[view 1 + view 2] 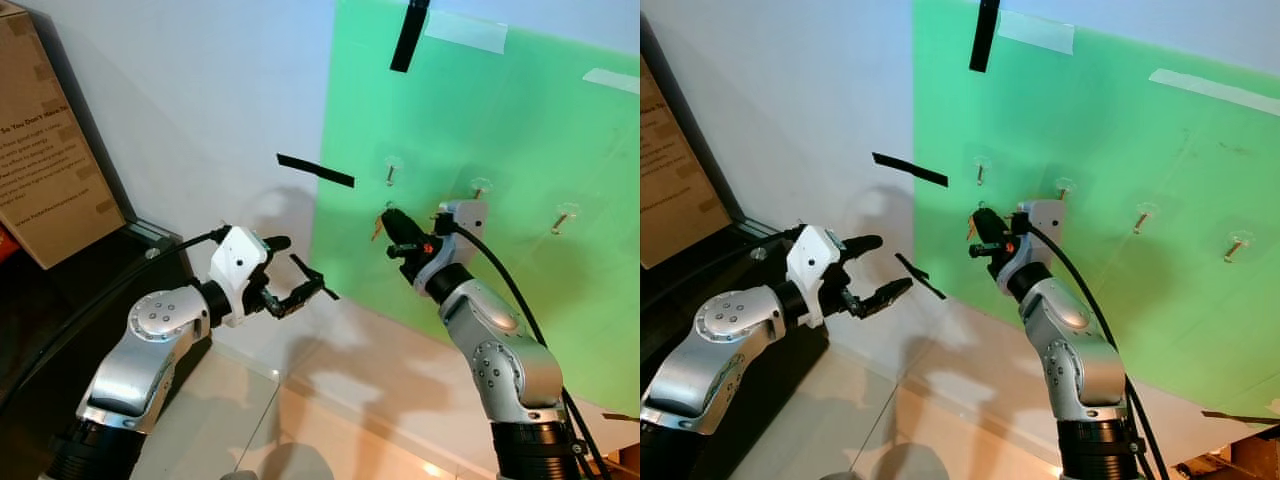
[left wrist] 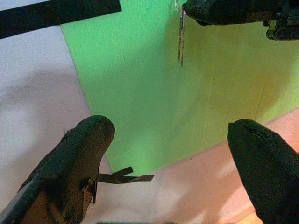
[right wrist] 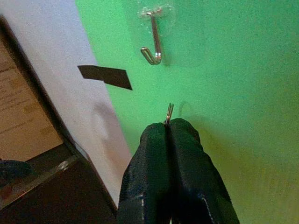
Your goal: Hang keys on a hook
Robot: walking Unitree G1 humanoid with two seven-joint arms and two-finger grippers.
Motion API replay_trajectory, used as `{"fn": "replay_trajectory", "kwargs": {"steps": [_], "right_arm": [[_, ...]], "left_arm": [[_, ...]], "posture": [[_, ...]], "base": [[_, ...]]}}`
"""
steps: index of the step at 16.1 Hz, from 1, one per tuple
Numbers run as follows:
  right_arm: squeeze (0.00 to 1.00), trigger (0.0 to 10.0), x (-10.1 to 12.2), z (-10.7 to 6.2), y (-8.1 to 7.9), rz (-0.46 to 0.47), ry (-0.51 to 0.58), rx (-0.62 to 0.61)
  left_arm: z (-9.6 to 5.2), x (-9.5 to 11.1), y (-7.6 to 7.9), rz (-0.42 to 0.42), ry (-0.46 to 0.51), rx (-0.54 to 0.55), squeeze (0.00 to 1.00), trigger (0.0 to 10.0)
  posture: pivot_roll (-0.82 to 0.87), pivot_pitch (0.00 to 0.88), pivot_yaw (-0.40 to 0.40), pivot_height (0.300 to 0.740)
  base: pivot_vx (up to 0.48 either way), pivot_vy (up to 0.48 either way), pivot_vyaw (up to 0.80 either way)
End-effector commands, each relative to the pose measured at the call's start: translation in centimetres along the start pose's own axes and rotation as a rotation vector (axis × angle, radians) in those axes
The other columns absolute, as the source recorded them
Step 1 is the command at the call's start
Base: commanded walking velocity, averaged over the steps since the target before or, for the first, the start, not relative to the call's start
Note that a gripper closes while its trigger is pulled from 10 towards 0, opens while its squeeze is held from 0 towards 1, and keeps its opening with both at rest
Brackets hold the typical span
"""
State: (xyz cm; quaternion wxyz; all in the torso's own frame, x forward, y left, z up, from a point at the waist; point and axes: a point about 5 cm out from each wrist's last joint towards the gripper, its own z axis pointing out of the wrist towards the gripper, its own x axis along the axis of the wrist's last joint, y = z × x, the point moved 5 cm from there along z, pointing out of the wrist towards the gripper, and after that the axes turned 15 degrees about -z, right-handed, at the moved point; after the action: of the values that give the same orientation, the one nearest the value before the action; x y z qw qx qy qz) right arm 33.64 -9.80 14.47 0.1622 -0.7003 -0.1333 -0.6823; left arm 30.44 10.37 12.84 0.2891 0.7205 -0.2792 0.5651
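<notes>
Pinching the keys (image 2: 181, 39) tight, my right gripper (image 3: 169, 125) sits at six o'clock under the nearest hook (image 3: 154, 39), with bare green board (image 1: 520, 130) between them. Key ring pokes above the fingertips; the key dangles below. My left gripper (image 1: 305, 290) hangs spread wide, well apart, near the board's left edge.

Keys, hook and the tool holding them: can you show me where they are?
keys (image 2: 181, 39): left wrist view, on the hanging blade.
hook (image 3: 154, 49): right wrist view, on its metal shank.
right tool (image 3: 169, 125): right wrist view, where its shut fingertips meet.
</notes>
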Motion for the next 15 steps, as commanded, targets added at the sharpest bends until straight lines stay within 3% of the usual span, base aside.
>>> {"fn": "replay_trajectory", "kwargs": {"steps": [1,6,8,15], "right_arm": [[0.00,10.0,0.2,-0.2,-0.1,-0.003,0.010,0.014],[0.00,10.0,3.0,-0.4,-1.4,0.009,0.152,0.097],[0.00,10.0,3.9,-0.4,-1.6,0.009,0.201,0.104],[0.00,10.0,3.5,0.1,0.2,0.024,0.183,-0.005]], "left_arm": [[0.1,0.5,0.5,0.016,0.005,-0.026,0.00,10.0],[0.1,0.6,0.7,0.016,0.007,-0.039,0.00,10.0],[0.1,1.3,1.4,-0.014,0.052,-0.083,0.00,10.0],[0.0,1.2,1.5,-0.021,0.047,-0.090,0.00,10.0]], "posture": [[0.01,0.000,-0.052,0.740],[0.01,0.000,-0.049,0.740],[0.01,0.000,-0.049,0.740],[0.01,0.000,-0.051,0.740]], "base": [[0.000,0.000,0.00],[0.000,0.000,0.00],[0.000,0.000,0.00],[0.000,0.000,0.00]]}}
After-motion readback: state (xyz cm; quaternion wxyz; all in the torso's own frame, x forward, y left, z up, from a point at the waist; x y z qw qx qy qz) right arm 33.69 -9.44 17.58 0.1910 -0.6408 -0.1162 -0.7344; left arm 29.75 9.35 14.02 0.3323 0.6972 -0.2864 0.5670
